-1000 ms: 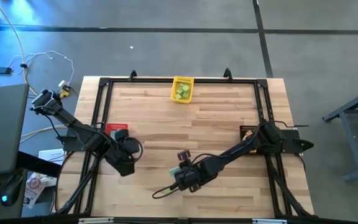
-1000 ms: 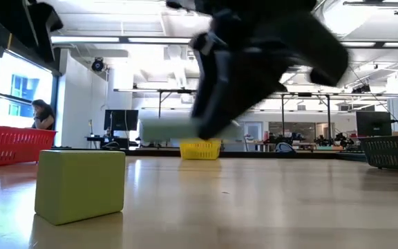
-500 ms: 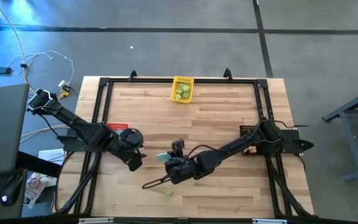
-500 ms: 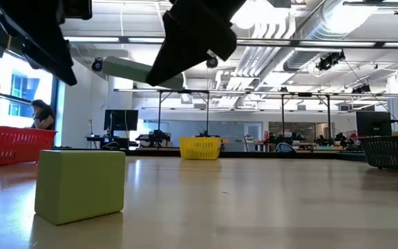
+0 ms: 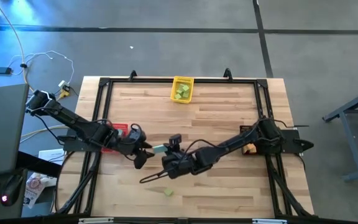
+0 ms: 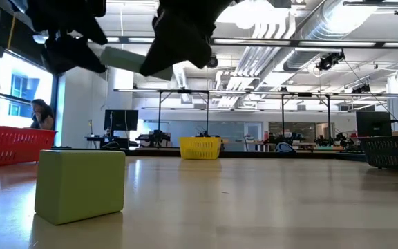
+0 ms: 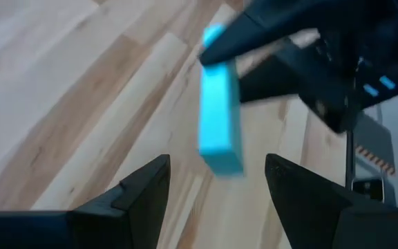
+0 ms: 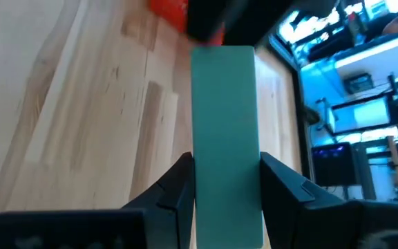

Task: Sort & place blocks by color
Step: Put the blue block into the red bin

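Bar (image 5: 158, 149) mid-table between both arms' fingers, block (image 5: 168, 192) nearer the front edge.

A grey floor (image 5: 185, 43) crossed by dark seams surrounds the wooden table (image 5: 216, 118) — cables (image 5: 42, 62) trail over it at the left. Across the table the room opens into a large workshop with white ceiling ducts (image 6: 323, 31), strip lights (image 6: 137, 40) and a bright window (image 6: 19, 93) at the left — a person (image 6: 42, 114) sits beside it. Monitors (image 6: 120, 120) and desks (image 6: 289, 142) line the far wall.
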